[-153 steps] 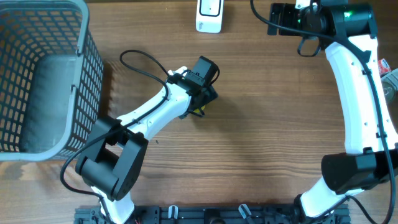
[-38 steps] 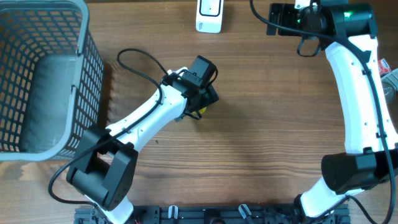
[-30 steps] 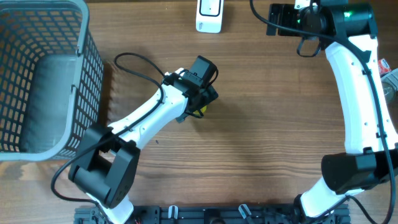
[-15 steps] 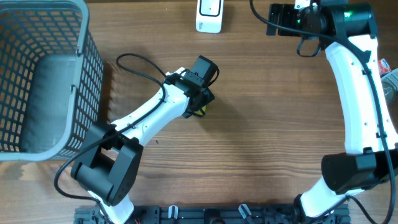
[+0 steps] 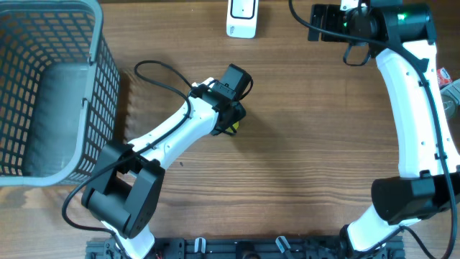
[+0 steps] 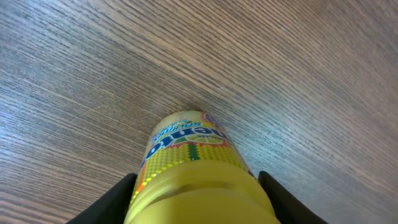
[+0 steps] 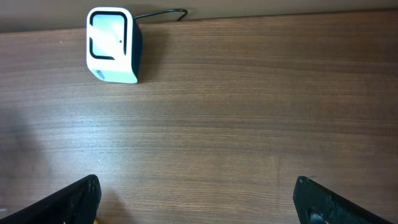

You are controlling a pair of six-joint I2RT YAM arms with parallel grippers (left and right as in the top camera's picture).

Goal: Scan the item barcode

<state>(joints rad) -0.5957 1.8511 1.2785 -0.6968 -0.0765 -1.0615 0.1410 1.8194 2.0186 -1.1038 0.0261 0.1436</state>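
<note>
The item is a yellow bottle with a colourful printed label, standing on the wooden table. My left gripper has a black finger pressed against each side of it, so it is shut on the bottle. From above, only a yellow sliver of the bottle shows under the left gripper. The white barcode scanner stands at the table's far edge. My right gripper hangs open and empty at the far right, facing the scanner.
A large grey mesh basket fills the left side of the table. A black cable loops beside the left arm. Some coloured objects sit at the right edge.
My left gripper's fingers have closed in on the yellow bottle, and the arm has shifted slightly. The right arm has not moved.
</note>
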